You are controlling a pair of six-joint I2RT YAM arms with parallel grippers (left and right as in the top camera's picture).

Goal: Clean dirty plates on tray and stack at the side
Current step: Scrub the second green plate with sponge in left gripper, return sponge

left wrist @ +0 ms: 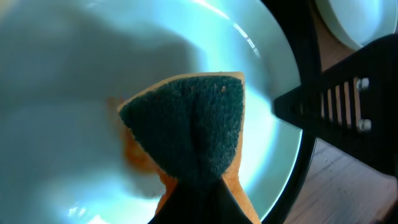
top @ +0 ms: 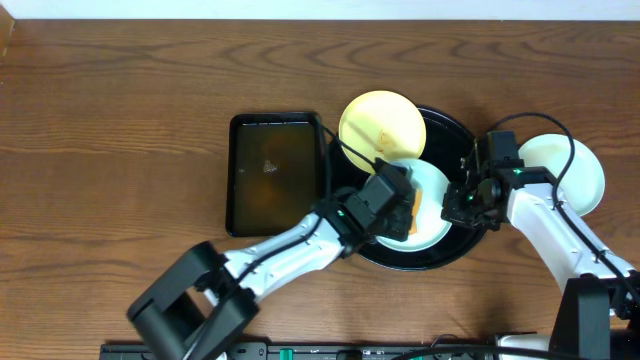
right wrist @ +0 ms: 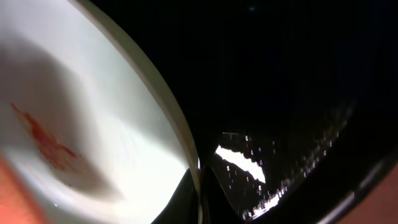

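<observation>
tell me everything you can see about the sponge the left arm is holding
The sponge looks like soft orange foam with a dark green scouring face. It is pinched into a fold between the jaws of the left gripper, so the green face fans out and bulges. Its far end appears to press on the mint-white plate, which lies in the black tray, right beside an orange smear.
</observation>
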